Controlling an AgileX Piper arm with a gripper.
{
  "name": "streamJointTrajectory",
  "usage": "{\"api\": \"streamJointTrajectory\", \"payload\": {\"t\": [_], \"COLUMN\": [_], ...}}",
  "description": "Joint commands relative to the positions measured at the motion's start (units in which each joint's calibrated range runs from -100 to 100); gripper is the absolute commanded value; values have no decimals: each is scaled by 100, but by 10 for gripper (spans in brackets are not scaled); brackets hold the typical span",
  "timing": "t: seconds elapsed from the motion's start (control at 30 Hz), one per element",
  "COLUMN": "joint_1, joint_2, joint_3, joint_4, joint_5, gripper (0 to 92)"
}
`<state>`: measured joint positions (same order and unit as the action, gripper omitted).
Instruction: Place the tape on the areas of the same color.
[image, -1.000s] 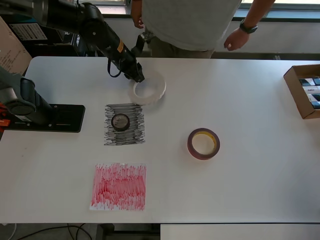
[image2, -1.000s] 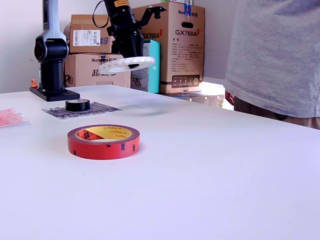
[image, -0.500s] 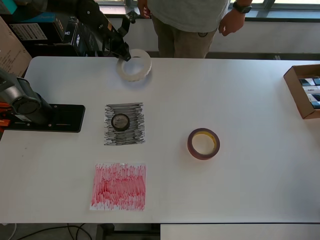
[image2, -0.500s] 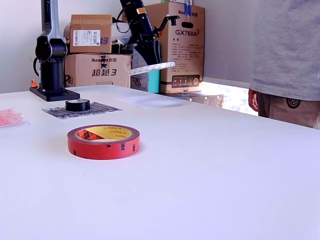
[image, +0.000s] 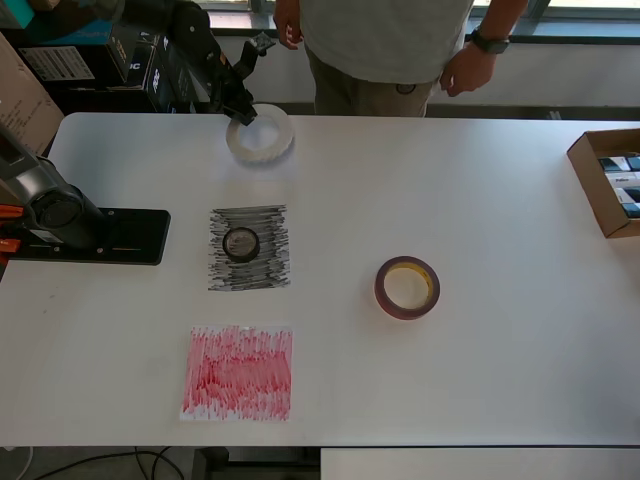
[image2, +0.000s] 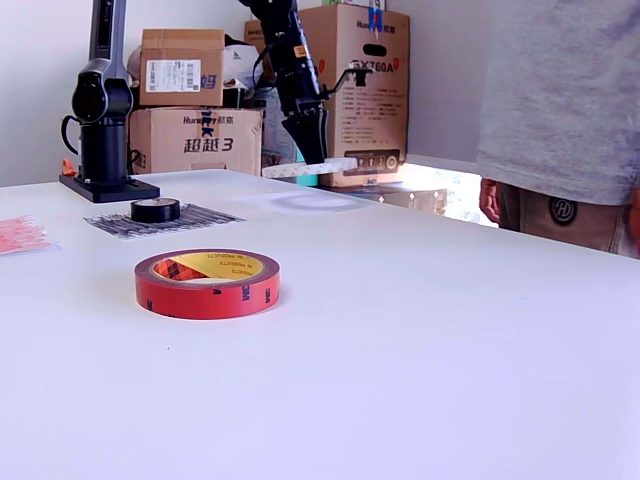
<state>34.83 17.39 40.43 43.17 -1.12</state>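
Note:
My gripper (image: 241, 113) is shut on the rim of the wide white tape ring (image: 261, 136) and holds it level a little above the table near the far edge. In the exterior view the gripper (image2: 308, 150) points down onto the ring (image2: 310, 167), above a faint shadow on the bare table. The small black roll (image: 241, 243) lies on the scribbled black patch (image: 255, 272). The dark red ring (image: 407, 287) lies on bare table right of centre. The scribbled red patch (image: 238, 372) is bare near the front edge.
A person (image: 385, 45) stands at the far edge, hands near the table. An open cardboard box (image: 608, 182) sits at the overhead view's right edge. The arm's black base (image: 95, 235) is at its left. Cardboard boxes (image2: 355, 90) stand behind the table.
The gripper carried the white ring toward the far edge and the overhead view's left, then lowered it closer to the table. The person shifted along the far edge.

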Motion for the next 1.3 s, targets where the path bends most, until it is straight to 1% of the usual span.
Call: {"api": "streamJointTrajectory", "payload": {"t": [0.0,0.57,0.83,0.9,1.03,1.1,1.17,1.27], "joint_1": [-25,-1,7,7,7,15,47,133], "joint_2": [104,600,675,675,675,675,675,675], "joint_3": [87,51,42,42,42,42,60,114], "joint_4": [-223,-283,-283,-283,-283,-283,-283,-283], "joint_5": [48,48,-10,-18,-42,-42,-51,-165], "gripper": [0,0,14,73,276,356,409,446]}}
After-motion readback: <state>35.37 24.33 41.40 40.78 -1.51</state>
